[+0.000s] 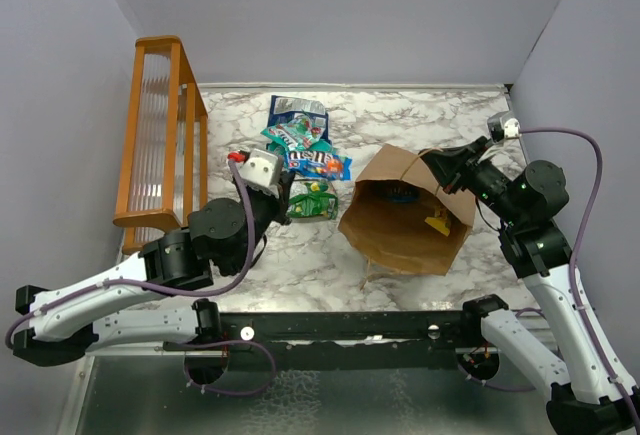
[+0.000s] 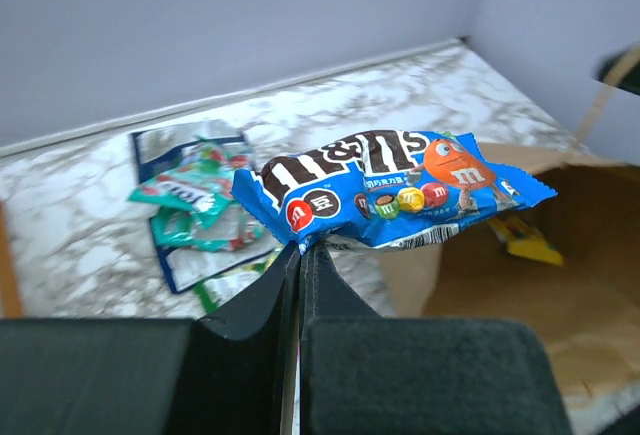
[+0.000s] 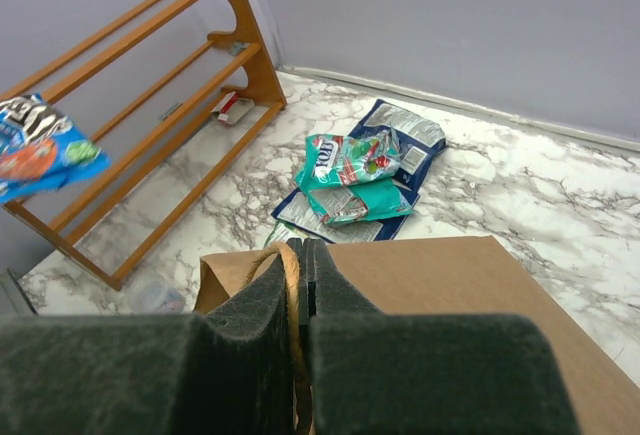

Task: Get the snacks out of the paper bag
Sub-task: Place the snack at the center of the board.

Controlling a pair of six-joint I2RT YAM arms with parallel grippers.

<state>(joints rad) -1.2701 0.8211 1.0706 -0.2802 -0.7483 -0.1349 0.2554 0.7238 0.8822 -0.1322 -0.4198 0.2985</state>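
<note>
An orange wooden rack stands at the far left of the marble table. Just right of it the left gripper has its fingers pressed together on the near edge of a blue M&M's packet, which hangs flat above the table, clear of the surface. Beyond that packet, toward the far wall, lies a small heap of snacks: a dark blue packet underneath and teal-green packets on top of it. A green packet lies nearer, just left of the bag. The paper bag rests right of centre with its mouth gaping open; an orange-yellow packet shows inside, against the right wall, and something dark sits deeper in, too shadowed to name. At the bag's far right corner the right gripper is closed tight, pinching the twisted handle between its pads
</note>
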